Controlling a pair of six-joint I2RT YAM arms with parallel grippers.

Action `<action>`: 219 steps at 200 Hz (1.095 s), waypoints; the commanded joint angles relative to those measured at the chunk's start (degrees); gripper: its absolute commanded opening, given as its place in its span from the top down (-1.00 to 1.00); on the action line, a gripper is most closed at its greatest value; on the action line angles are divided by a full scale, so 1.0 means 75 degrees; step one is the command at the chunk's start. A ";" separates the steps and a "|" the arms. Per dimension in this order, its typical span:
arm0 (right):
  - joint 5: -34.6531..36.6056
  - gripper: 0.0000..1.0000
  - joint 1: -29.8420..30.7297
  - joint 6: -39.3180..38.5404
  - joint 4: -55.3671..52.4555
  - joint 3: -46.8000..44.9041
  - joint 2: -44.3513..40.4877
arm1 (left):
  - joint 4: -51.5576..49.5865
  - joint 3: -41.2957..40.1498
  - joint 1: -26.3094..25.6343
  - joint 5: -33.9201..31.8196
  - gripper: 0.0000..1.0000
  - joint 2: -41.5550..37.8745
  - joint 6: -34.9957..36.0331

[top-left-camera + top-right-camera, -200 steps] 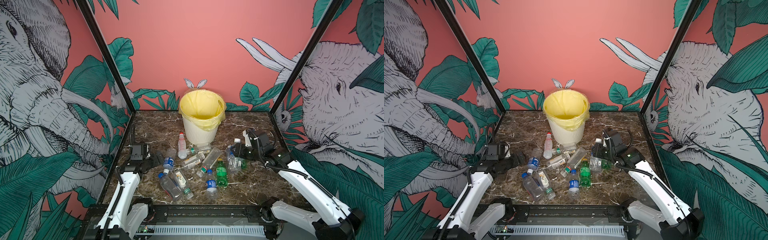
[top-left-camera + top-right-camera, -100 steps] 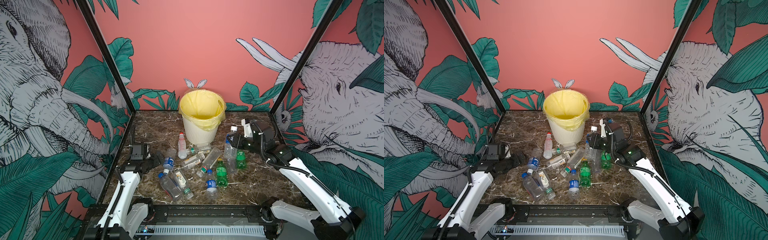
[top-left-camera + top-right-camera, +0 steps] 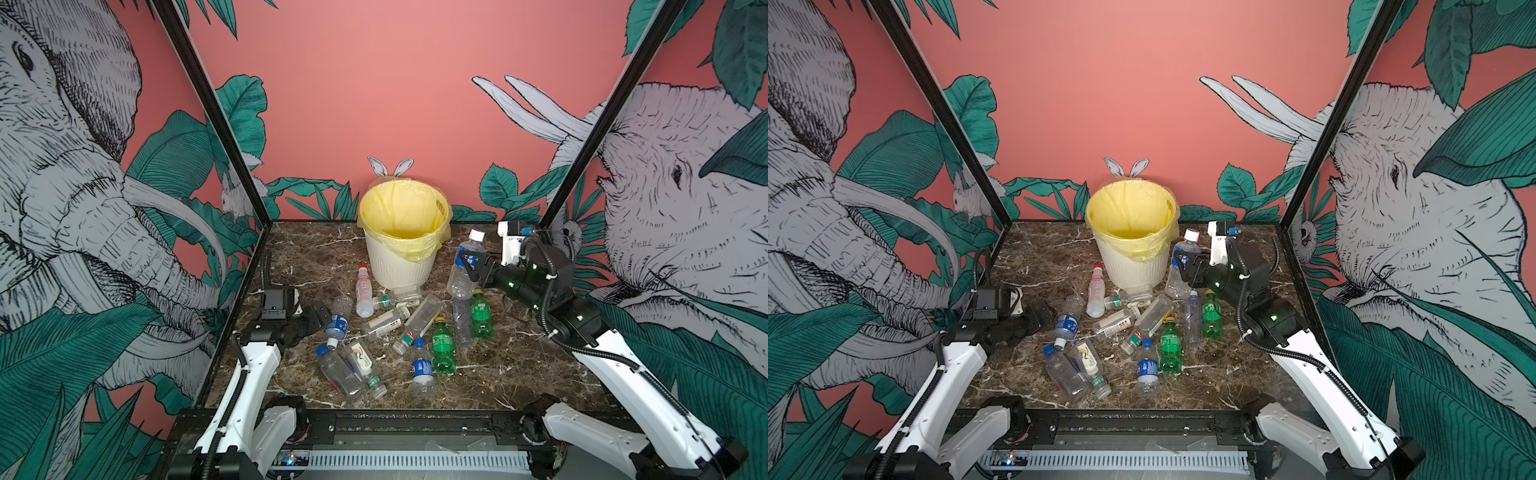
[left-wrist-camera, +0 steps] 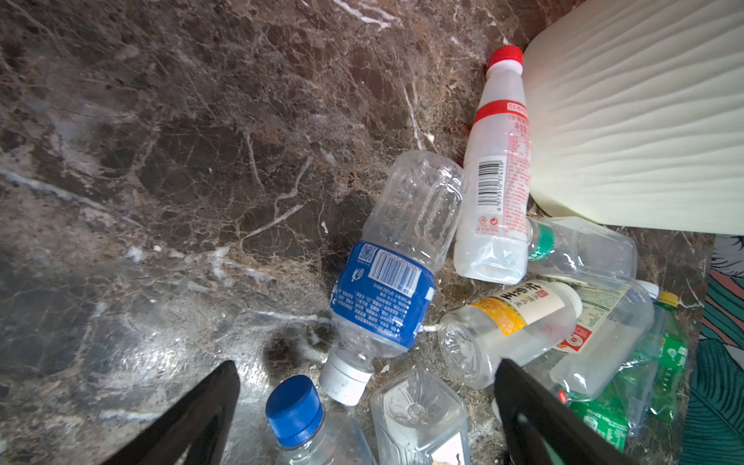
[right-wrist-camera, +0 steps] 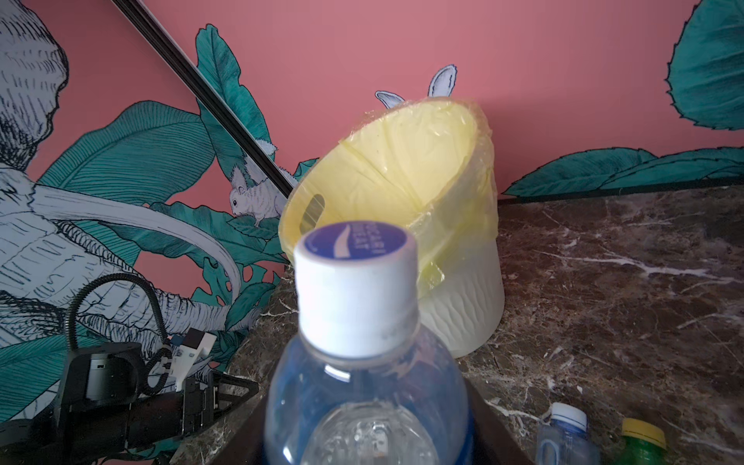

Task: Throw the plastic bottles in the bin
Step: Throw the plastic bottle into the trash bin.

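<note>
The right pincer (image 3: 473, 270) is squeezed shut around the white-cap bottle (image 3: 460, 282), gripping it at its blue label. The bottle is held up above the table (image 3: 519, 365). It stands almost straight, long way up and down, with its cap on top and leaning a little. In the right wrist view the cap fills the front, and the bin (image 5: 463, 306) is close behind it.

The bin (image 3: 401, 266) is just beside the held bottle, with a yellow bag (image 3: 403, 212) inside. More bottles lie flat in front of the bin. Two green bottles (image 3: 442, 349) point their yellow caps toward the back wall. A red-cap bottle (image 3: 363, 286) lies right beside the bin.

The left pincer (image 3: 309, 322) is wide open and low, holding nothing. A blue-label bottle (image 4: 386, 290) lies just ahead, its white cap pointing toward this pincer.
</note>
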 commanded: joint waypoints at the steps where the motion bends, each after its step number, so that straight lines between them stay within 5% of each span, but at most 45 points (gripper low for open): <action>1: -0.0132 -0.06 -0.0014 -0.0158 0.0871 0.0759 0.0527 | -0.0037 0.0108 0.0016 0.0131 -0.99 0.0001 0.0007; 23: -0.0364 -0.05 -0.0016 -0.0021 0.1234 0.1760 0.1504 | -0.0012 0.0117 0.0023 0.0227 -0.99 0.0017 -0.0001; 61: 0.0733 -0.04 -0.0006 0.0536 0.1246 0.3885 0.3706 | -0.0035 0.0230 0.0010 0.0286 -0.99 0.0045 0.0025; 69: 0.0812 -0.22 -0.0006 0.0571 0.0773 0.4679 0.4355 | -0.0043 0.0259 0.0022 0.0314 -0.99 0.0072 0.0010; 82: 0.0620 -0.96 -0.0016 0.0501 -0.0702 0.6590 0.5612 | -0.0035 0.0311 0.0017 0.0360 -0.99 0.0110 -0.0002; 103: 0.0491 -0.98 0.0058 0.0178 -0.2073 0.8788 0.6554 | -0.0091 0.0403 0.0017 0.0426 -0.99 0.0144 0.0034; 188: 0.0632 -0.98 0.0076 -0.0554 0.0308 0.4276 0.3248 | -0.0274 0.0582 0.0016 0.0577 -0.99 0.0203 0.0370; 219: 0.0673 -0.98 0.0009 -0.0845 -0.0218 0.3219 0.2227 | -0.0404 0.0685 0.0021 0.0658 -0.99 0.0251 0.0502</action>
